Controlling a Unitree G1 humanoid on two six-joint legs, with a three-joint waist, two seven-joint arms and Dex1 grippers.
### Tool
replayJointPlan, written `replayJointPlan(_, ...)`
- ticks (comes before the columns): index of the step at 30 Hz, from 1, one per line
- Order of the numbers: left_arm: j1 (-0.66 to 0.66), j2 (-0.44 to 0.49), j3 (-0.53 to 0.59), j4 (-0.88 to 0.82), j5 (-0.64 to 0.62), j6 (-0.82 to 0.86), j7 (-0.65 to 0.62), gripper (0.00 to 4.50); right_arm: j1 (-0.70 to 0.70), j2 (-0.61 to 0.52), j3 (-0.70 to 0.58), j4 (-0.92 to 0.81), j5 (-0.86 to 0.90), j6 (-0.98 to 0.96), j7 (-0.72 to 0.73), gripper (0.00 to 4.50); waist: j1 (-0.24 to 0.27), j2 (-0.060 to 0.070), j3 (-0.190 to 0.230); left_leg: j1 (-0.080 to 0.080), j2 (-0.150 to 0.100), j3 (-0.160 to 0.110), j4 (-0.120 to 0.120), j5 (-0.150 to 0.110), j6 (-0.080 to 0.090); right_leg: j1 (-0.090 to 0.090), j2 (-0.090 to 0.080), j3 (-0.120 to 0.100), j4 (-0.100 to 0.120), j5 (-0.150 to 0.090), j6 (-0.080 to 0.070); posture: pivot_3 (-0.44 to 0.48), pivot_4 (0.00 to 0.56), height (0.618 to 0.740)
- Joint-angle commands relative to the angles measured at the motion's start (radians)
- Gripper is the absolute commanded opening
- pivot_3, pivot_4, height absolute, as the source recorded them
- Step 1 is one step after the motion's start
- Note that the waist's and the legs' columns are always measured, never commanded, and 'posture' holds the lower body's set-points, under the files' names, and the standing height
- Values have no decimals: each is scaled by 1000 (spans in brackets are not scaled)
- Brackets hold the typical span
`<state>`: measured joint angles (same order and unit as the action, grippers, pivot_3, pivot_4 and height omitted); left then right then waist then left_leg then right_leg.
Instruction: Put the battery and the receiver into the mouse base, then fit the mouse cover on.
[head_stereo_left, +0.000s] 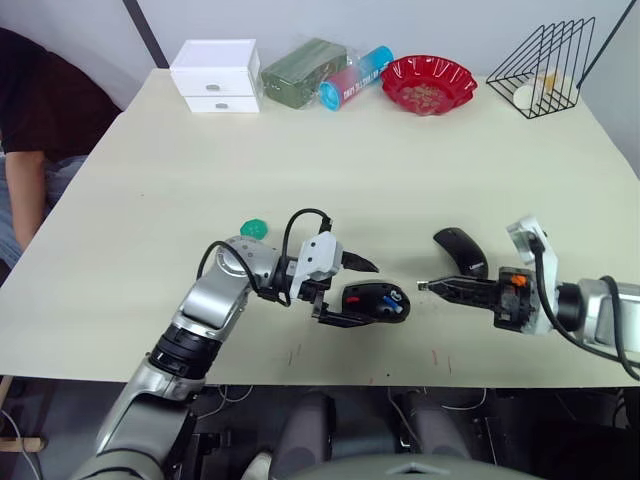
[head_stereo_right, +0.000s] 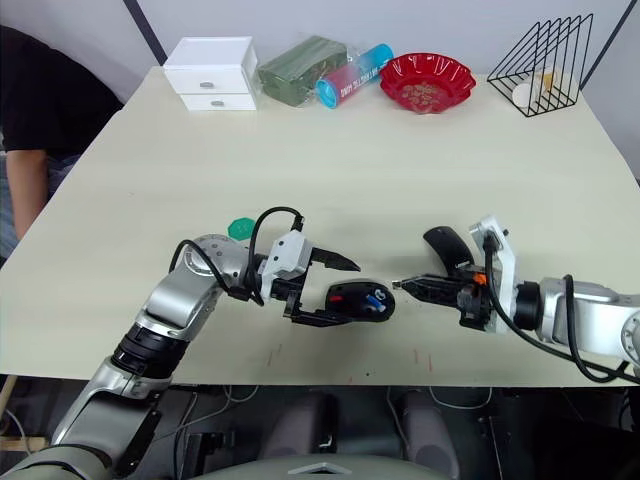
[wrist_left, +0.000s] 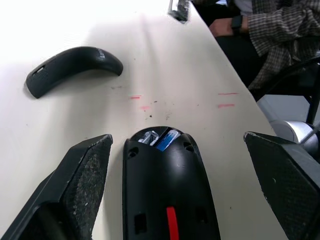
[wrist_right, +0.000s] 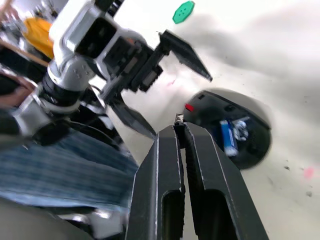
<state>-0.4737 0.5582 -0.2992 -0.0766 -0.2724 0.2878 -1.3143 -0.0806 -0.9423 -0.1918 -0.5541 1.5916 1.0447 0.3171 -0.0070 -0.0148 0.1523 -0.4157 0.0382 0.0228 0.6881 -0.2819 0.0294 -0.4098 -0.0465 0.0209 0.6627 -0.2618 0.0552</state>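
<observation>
Mouse base (head_stereo_left: 378, 302) lay on the pale worktop (head_stereo_left: 330, 170) near its front edge, open side up, with the battery (wrist_right: 229, 138) seated in the recess (blue body plain in the right wrist view, a red patch nearby). Left hand (head_stereo_left: 347, 294) was spread wide around the base's left end, one finger on the far side and one on the near side; whether either pad touched the shell could not be told. Right hand (head_stereo_left: 424, 286) pointed left at the base from just to its right, fingers pressed together on a small metallic piece (wrist_right: 178, 119) at their tips, too small to identify. Mouse cover (head_stereo_left: 461, 250) rested on the worktop just beyond the right hand, apart from the base. A green round disc (head_stereo_left: 254, 229) sat to the far left of the left hand. Along the far edge: white drawer box (head_stereo_left: 215, 75), red bowl (head_stereo_left: 429, 83), black wire rack (head_stereo_left: 545, 66)
</observation>
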Motion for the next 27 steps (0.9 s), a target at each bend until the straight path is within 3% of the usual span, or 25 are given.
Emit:
replayJointPlan(1, -1, 0, -21, -19, 22, -8, 17, 4483, 79, -21, -58, -76, -190, -82, 155, 0, -1, 0, 0, 0, 0, 0, 0, 0, 0, 0, 0, 0, 0, 0, 0, 0, 150, 740)
replayJointPlan(5, -3, -15, -50, 11, 56, -20, 37, 4483, 177, -5, -61, -120, -398, -203, 283, 0, 1, 0, 0, 1, 0, 0, 0, 0, 0, 1, 0, 0, 0, 0, 0, 0, 150, 740)
replayJointPlan(16, -17, -38, -76, 71, 120, -52, 62, 4483, 285, 101, -31, -122, -737, -480, 455, 0, 2, 0, 0, 1, -1, 0, 1, 0, 0, 1, 0, 1, 1, 0, 1, 0, 150, 740)
replayJointPlan(27, -25, -73, -108, 123, 154, -54, 74, 4483, 233, 126, -26, -131, -761, -492, 497, 0, 3, 0, 0, 2, -1, 0, 1, 0, 0, 1, 0, 0, 1, 0, 1, 0, 150, 740)
